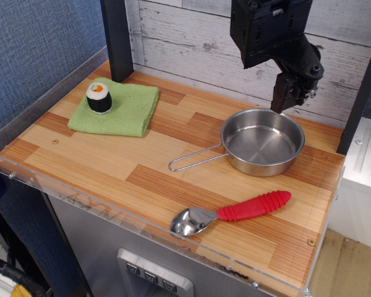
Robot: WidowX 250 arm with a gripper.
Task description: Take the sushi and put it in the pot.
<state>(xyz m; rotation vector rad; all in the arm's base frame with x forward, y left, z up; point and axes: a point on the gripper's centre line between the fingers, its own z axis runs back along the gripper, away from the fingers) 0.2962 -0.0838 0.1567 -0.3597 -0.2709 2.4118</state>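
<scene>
The sushi [99,97] is a small black roll with a white top and orange-green centre. It stands upright on a green cloth [117,109] at the back left of the table. The pot [262,142] is a shallow shiny steel pan at the right, empty, with its wire loop handle [195,161] pointing left. My gripper [282,102] is black and hangs just above the pot's far rim, far to the right of the sushi. Its fingers look close together and hold nothing that I can see.
A metal spoon with a red ribbed handle [232,213] lies near the front edge, below the pot. A dark post [116,37] stands behind the cloth. A clear plastic rim [111,198] runs along the table's front edge. A wood-plank wall is behind.
</scene>
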